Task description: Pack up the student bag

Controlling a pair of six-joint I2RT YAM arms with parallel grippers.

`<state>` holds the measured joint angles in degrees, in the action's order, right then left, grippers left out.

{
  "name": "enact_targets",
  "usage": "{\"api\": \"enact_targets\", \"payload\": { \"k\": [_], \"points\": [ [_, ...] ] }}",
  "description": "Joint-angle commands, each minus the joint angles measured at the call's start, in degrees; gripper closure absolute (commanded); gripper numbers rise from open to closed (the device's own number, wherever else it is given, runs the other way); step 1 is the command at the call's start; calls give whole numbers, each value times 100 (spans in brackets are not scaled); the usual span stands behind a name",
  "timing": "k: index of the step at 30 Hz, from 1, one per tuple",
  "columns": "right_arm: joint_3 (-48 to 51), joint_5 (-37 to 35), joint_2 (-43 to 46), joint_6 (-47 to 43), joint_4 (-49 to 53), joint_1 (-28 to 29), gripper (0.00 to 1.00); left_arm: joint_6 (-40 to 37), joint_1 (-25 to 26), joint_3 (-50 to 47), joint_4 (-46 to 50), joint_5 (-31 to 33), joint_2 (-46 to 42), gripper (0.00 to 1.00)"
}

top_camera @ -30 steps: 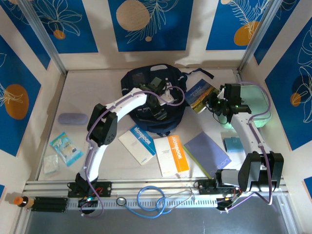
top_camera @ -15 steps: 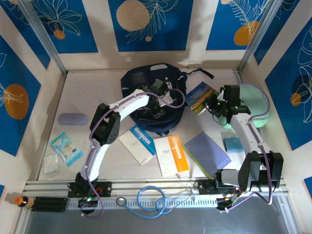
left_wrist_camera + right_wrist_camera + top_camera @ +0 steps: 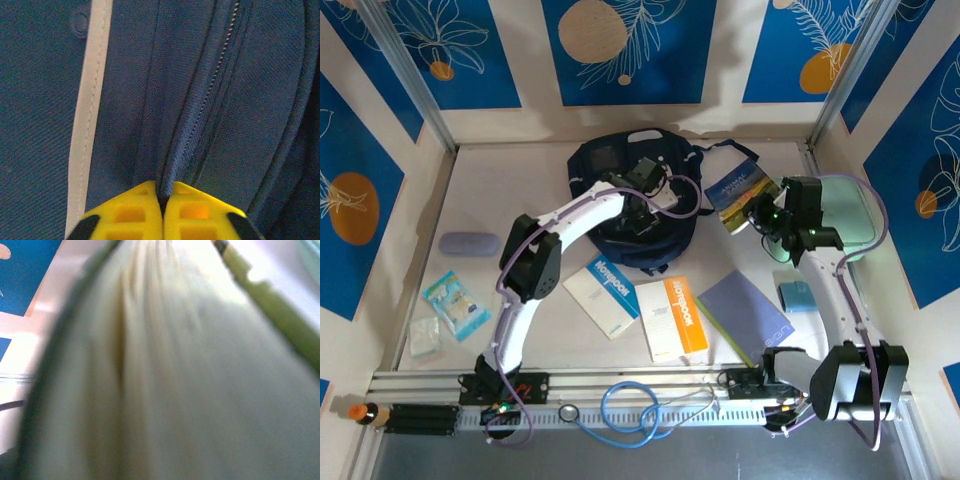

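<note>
**Fabric pinched beside the zip, book held ready**

The left end effector (image 3: 162, 202) has its yellow fingers (image 3: 135, 216) pressed together on a raised fold of the large dark navy fabric backpack (image 3: 605, 165), right beside the zipper (image 3: 212, 90). The pinch looks meant to lift the flap so the mouth can be opened. The right end effector (image 3: 762, 212) is clamped on a paperback book with a blue and yellow cover (image 3: 738, 188). It holds the book tilted above the pale counter (image 3: 500, 190) at the backpack's 3 o'clock, seemingly ready to go in. The right wrist camera sees blurred cream page edges (image 3: 165, 370).

The backpack lies flat at 12 o'clock on the counter, soft and slumped. Its weave is coarse, a thin pale stripe (image 3: 87, 125) runs along one panel, and dark straps (image 3: 725, 150) trail toward 1 o'clock.
</note>
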<state>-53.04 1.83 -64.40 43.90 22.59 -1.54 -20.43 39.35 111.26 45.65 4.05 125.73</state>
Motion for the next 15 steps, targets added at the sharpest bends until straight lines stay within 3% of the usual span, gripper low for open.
{"api": "enact_targets", "payload": {
  "k": [1, 5, 11, 15],
  "points": [
    [104, -281, 343, 13, -106, -33, 99, 344, -22, -33, -545, 374, -682, 100],
    [284, -343, 589, 97, -54, -30, 99, 702, -25, -307, -1031, 795, -1090, 100],
    [548, 247, 786, 225, -164, 140, 99, 1056, -24, -648, -1737, 1103, -1566, 100],
    [785, 589, 826, 549, -605, 588, 99, 1227, -24, -652, -2001, 1249, -1640, 100]
  ]
}}
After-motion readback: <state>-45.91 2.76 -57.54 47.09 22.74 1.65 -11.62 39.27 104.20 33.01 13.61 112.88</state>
